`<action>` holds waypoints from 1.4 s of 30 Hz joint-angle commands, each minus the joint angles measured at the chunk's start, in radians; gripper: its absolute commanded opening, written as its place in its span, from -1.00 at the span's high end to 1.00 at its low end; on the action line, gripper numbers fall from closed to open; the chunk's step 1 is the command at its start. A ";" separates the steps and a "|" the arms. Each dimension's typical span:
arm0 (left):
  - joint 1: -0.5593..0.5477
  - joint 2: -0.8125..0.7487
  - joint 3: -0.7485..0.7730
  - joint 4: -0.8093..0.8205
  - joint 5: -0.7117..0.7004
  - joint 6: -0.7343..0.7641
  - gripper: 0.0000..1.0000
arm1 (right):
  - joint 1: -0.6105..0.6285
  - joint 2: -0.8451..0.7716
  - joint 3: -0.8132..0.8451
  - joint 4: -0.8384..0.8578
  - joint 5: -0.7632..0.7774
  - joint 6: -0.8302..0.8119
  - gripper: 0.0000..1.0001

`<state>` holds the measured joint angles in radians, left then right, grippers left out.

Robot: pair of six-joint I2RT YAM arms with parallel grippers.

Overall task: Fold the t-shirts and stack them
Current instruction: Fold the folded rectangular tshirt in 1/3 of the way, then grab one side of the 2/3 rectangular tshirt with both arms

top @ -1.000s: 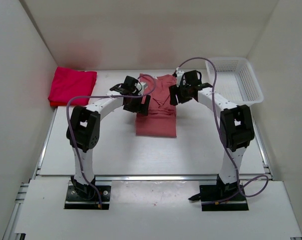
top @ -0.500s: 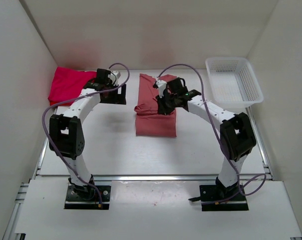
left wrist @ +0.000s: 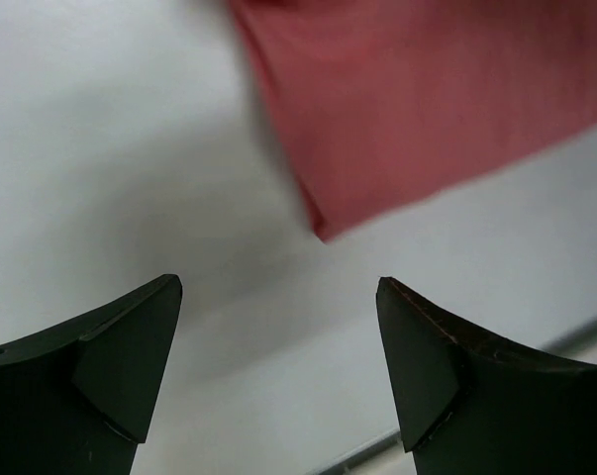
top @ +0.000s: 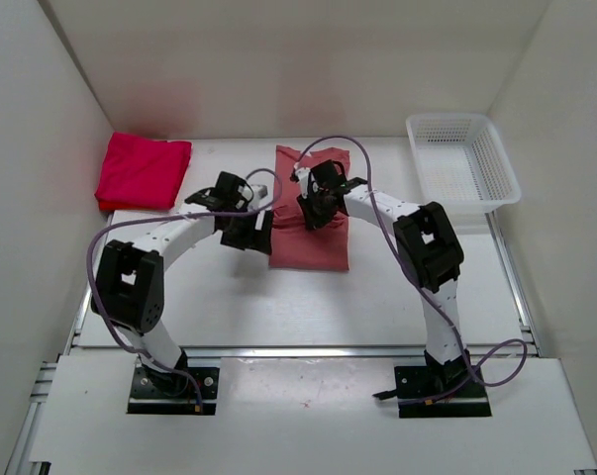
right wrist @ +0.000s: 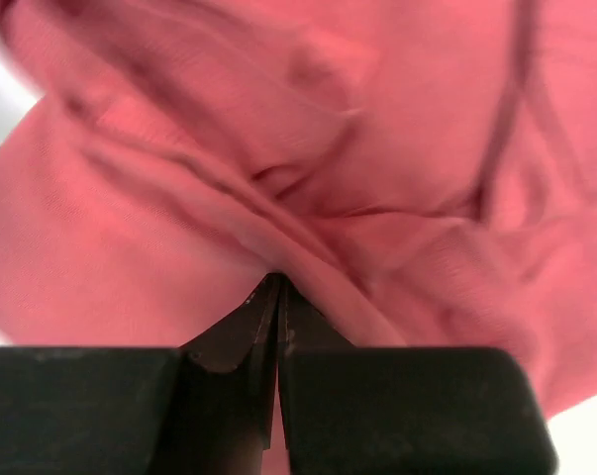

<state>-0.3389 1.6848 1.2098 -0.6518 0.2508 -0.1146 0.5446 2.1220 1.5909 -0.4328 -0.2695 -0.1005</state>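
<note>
top external: high up behind both arm bases, tilted down over whole white table (top: 278, 307)
left wrist: lowish, staring down between black fingers (left wrist: 120, 366) at tabletop
right wrist: jammed right up against dusty salmon pink cotton t-shirt (right wrist: 179, 247)
shared: that shirt, caught by all three
</note>
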 commanded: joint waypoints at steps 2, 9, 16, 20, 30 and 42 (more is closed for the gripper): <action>-0.023 -0.051 -0.059 0.000 0.061 -0.022 -0.82 | -0.023 0.013 0.112 0.042 0.085 -0.021 0.99; 0.034 -0.017 -0.026 -0.003 0.036 -0.016 -0.82 | -0.026 0.121 0.267 0.025 0.122 -0.027 0.99; 0.006 -0.037 -0.013 0.007 0.065 0.016 -0.84 | -0.020 0.145 0.371 0.022 0.196 -0.028 1.00; -0.040 -0.016 -0.013 0.020 0.059 0.018 -0.88 | -0.041 -0.001 0.266 0.000 0.266 0.028 0.75; -0.067 0.108 0.033 0.060 0.076 -0.049 -0.69 | -0.158 -0.463 -0.420 -0.057 -0.085 0.175 -0.02; -0.117 0.210 0.033 0.066 0.042 -0.062 -0.44 | -0.202 -0.399 -0.559 0.075 -0.145 0.314 -0.06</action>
<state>-0.4538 1.8782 1.2247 -0.5934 0.3065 -0.1677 0.3527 1.7107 0.9882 -0.4412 -0.3981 0.1734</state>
